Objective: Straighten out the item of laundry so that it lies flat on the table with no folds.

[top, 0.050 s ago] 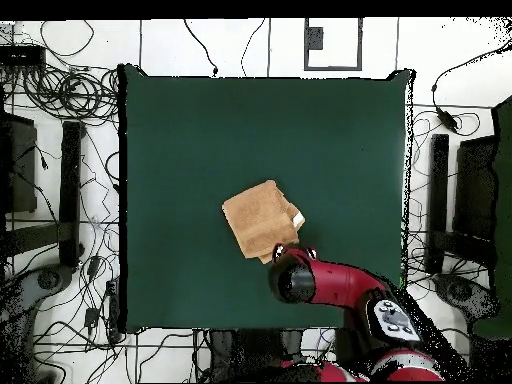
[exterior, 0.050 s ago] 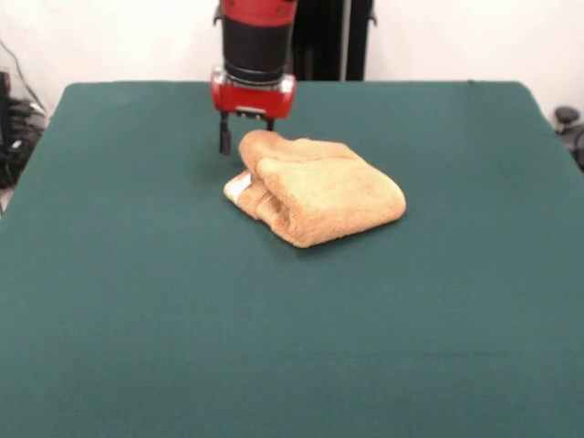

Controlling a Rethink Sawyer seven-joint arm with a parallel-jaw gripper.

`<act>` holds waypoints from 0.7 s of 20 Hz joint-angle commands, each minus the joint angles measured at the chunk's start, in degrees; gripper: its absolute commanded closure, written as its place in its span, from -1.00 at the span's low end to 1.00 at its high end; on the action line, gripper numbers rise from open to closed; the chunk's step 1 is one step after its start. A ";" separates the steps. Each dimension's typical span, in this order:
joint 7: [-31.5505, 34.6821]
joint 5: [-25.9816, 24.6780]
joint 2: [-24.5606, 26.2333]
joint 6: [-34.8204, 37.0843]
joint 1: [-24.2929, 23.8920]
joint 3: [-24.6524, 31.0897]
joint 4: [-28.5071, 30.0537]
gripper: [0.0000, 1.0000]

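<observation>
The item of laundry (exterior, 0.050 s ago: 315, 187) is a golden-tan towel folded into a thick bundle near the middle of the table (exterior, 0.050 s ago: 137, 292), with a small white tag (exterior, 0.050 s ago: 239, 187) showing at its left end. My gripper (exterior, 0.050 s ago: 246, 135) hangs just behind the towel's far left corner, open. One finger (exterior, 0.050 s ago: 224, 137) stands clear to the left of the cloth, and the other is partly hidden behind the raised corner. From overhead, the towel (top, 0.050 s ago: 262, 222) lies on the table (top, 0.050 s ago: 180, 150) and the arm's wrist (top, 0.050 s ago: 293, 280) covers the gripper beside the towel's near corner.
Dark green cloth covers the table on all sides of the towel. The red arm (top, 0.050 s ago: 350, 295) reaches in over the table's edge from the robot's base. Cables and stands lie on the floor around the table.
</observation>
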 commanded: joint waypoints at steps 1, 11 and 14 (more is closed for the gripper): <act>14.20 6.74 0.58 -4.16 7.70 -0.96 -3.95 -1.00; 20.73 11.39 -4.31 -14.24 10.45 -3.15 8.37 -1.00; 23.46 13.42 -5.33 -20.55 11.46 -3.83 11.97 -1.00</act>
